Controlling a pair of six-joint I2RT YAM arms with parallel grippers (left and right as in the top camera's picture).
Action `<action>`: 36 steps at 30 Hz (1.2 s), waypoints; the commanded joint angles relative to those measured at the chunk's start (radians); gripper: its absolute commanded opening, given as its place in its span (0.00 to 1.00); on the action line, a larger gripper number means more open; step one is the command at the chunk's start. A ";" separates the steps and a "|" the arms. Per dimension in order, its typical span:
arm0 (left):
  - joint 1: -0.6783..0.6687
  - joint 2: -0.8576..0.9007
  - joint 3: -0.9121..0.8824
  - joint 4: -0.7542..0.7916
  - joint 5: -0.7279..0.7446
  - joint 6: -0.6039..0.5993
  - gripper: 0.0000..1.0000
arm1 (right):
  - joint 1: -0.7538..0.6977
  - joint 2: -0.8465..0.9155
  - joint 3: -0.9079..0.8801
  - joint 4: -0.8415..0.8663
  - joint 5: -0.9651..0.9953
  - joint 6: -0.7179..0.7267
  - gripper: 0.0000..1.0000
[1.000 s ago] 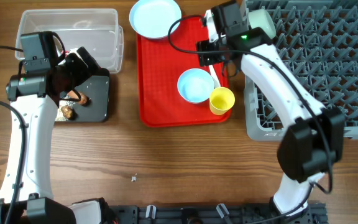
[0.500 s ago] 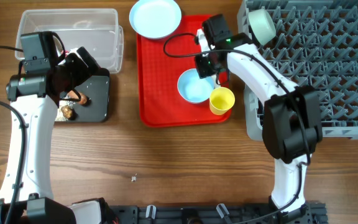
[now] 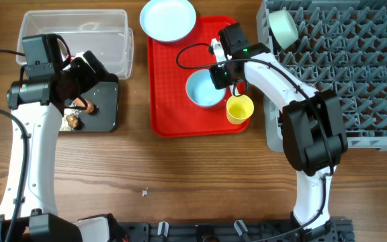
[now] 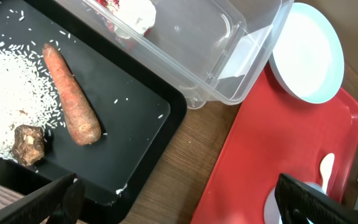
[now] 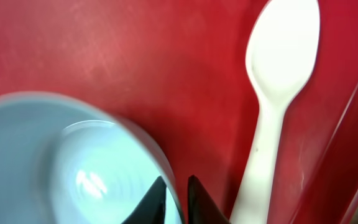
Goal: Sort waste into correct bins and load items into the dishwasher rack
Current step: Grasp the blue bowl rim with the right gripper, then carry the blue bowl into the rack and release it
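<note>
- The right gripper (image 5: pixel 176 198) has its two dark tips drawn almost together over the thin rim of the teal bowl (image 3: pixel 202 91). The rim is judged to be pinched, since the wall is the only handy purchase on a smooth, round, shallow bowl.
- The bowl is found on the red serving tray (image 3: pixel 166 101), just beside the yellow cup (image 3: pixel 239 108), and is not yet carried to the rack.
- The white spoon (image 5: pixel 277 93), of glossy plastic with an oval head and a slim handle, is laid flat on the tray. It is just beside the pinched rim and is not touched by the tips.
- The pale-blue plate (image 3: pixel 168 19), flat and round, is set at the tray's far corner, partly over its edge.
- The white bowl (image 3: pixel 282 27) is already lodged, tilted, at the corner of the grey rack (image 3: pixel 355 60), whose upright pegs are meant to hold dishes on edge.
- The left gripper (image 4: pixel 178 186) is held above the black tray (image 4: pixel 148 143) with its fingers spread wide and nothing between them.
- In that matte tray a tapered carrot (image 4: pixel 72 96), a knobbly brown lump (image 4: pixel 28 144) and scattered rice (image 4: pixel 5 81) are gathered, apparently as food waste.
- The crumpled wrapper (image 4: pixel 129 12) is kept apart in the clear tub (image 4: pixel 229 68).
</note>
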 commanded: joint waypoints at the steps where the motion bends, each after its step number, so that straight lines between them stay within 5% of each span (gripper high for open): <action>1: 0.008 -0.003 0.005 0.003 -0.006 -0.002 1.00 | -0.009 0.015 -0.005 0.019 -0.011 -0.002 0.04; 15: 0.008 -0.003 0.005 0.003 -0.006 -0.002 1.00 | -0.047 -0.188 0.074 0.004 0.066 0.097 0.04; 24: 0.008 -0.003 0.005 0.003 -0.006 -0.002 1.00 | -0.179 -0.453 0.074 0.023 0.669 0.129 0.04; 32: 0.008 -0.003 0.005 0.003 -0.006 -0.002 1.00 | -0.233 -0.430 0.050 -0.001 1.218 -0.035 0.04; 36: 0.008 -0.003 0.005 0.003 -0.006 -0.002 1.00 | -0.240 -0.381 0.049 0.051 1.299 -0.157 0.04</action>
